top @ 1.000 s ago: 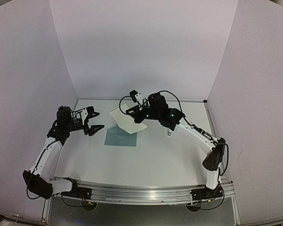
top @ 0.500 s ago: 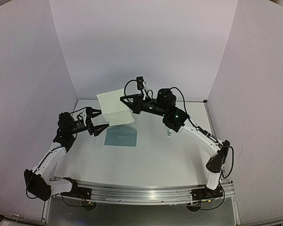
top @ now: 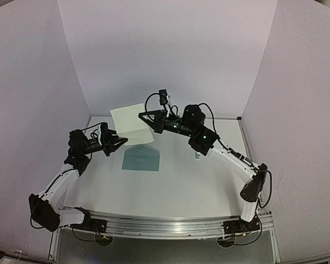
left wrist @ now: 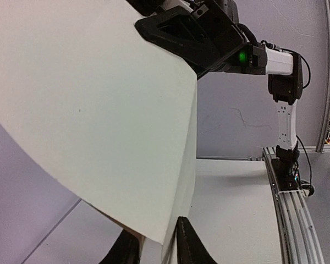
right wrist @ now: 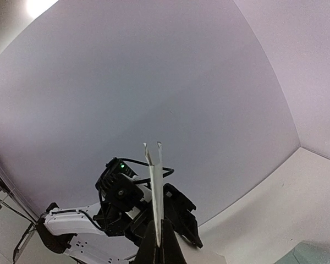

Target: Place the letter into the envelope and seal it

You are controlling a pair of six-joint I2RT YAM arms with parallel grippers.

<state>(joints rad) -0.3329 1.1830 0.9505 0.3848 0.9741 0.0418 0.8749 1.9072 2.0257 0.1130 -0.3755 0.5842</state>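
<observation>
left wrist view: letter (left wrist: 99, 121) edge between left gripper (left wrist: 155, 230) jaws, clamped or not cannot tell. right gripper (right wrist: 159, 231) clenched on letter, aloft. envelope (top: 141, 158) flat below both jaws. pinch squarely, keep it taut.

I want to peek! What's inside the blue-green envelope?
The envelope lies flat on the table, so its inside is hidden. The letter is not in there: the right end effector holds it up in the air.

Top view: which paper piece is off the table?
The letter, the pale sheet pinched by the right gripper; the teal envelope lies flat on the table.
</observation>
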